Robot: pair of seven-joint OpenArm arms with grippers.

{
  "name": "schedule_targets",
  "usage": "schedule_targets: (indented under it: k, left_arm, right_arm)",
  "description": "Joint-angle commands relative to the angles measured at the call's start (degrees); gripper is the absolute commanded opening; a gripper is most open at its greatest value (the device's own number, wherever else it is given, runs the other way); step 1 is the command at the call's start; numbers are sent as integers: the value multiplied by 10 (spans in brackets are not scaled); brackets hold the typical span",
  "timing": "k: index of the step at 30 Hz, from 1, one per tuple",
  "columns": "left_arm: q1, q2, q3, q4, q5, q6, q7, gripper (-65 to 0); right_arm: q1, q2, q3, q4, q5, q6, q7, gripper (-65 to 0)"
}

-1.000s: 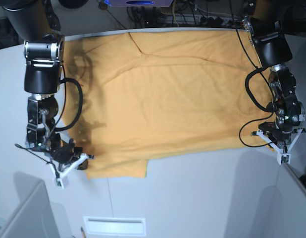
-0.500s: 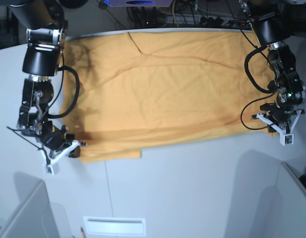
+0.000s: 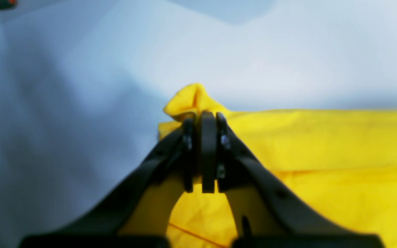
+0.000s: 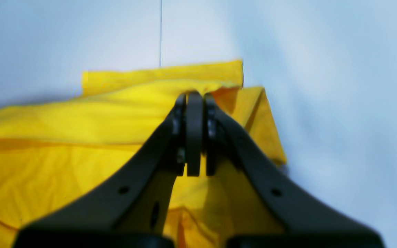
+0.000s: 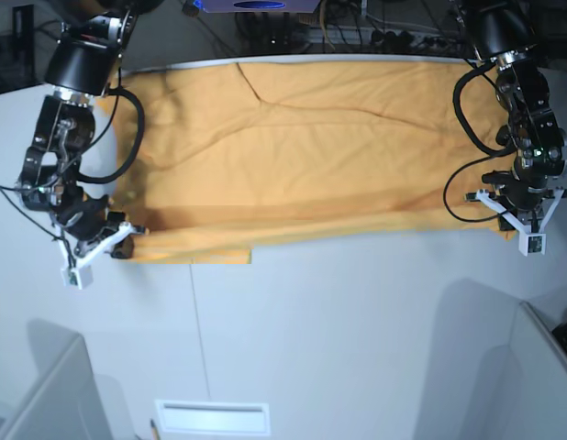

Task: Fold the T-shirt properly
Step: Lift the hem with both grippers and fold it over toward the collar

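Observation:
The yellow-orange T-shirt [image 5: 302,147] lies spread wide across the white table, its near hem lifted and drawn back over the body. At the base view's right, my left gripper [image 5: 505,223] is shut on the hem corner. In the left wrist view the left gripper [image 3: 202,115] pinches a small bunch of the T-shirt [image 3: 322,144]. At the base view's left, my right gripper [image 5: 127,242] is shut on the other hem corner. In the right wrist view the right gripper [image 4: 193,96] clamps layered T-shirt fabric [image 4: 64,137]. No print or tag shows.
The white table [image 5: 339,339] has a thin seam [image 5: 196,339] running toward the front. A white slotted plate [image 5: 210,417] sits at the front edge. Cables and equipment [image 5: 357,27] line the back. Grey panels stand at the front left [image 5: 36,394] and front right [image 5: 540,367].
Both grippers have moved from near the front toward the back of the table, carrying the hem. The shirt's near edge has drawn back with them and the sleeve flap at the front left has shrunk.

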Motion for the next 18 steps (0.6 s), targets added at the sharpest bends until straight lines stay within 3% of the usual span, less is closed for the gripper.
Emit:
schedule_targets:
  k: [1,9,18]
  left_arm:
    - [2,-10,-4,21,-1,2,-12,-650]
    - [67,-10,-4,83,-1,2,-10,-650]
    - [107,-9,-5,108,-1,2,-9,-650]
  right_arm:
    - [2,7,2,26,19,2,14,-650]
    - [-92,7,52,106,124,0,14,-650]
    - [-135,8,65,129,153,0,14,-650]
